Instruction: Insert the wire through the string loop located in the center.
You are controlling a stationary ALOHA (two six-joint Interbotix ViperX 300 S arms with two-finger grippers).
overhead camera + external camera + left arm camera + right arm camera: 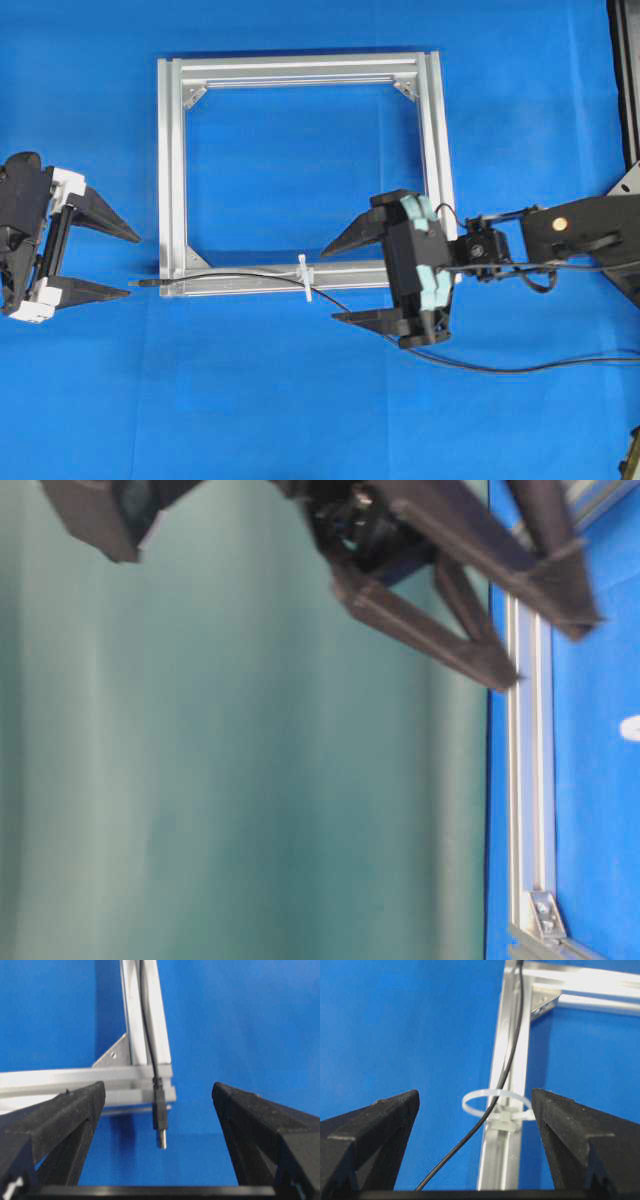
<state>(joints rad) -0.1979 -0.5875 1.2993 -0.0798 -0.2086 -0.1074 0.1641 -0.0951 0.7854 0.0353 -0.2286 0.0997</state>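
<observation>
On the blue desk (300,420) lies a square aluminium frame (170,170), and along its near bar runs the wire (240,276), a thin black cable that passes through the string loop (305,277), a small white tie fixed around the middle of that bar. From the right wrist view the loop (492,1102) arches up over the bar and the wire (507,1067) threads under the arch, then trails off toward the bottom of the picture over the blue cloth. Beyond the loop the wire lies along the bar to the frame's left corner, where its plug tip (148,284) sticks out just past the metal; the left wrist view shows this tip (160,1122) resting free on the cloth, metal end bare, with nothing touching it. The left end effector (133,264) sits just left of that tip, released, its two black fingers spread wide on either side of the plug's line and apart from it. The right end effector (332,285) hovers near the loop on its right side, also spread wide and holding nothing, its fingers (375,1130) flanking the loop without contact.
</observation>
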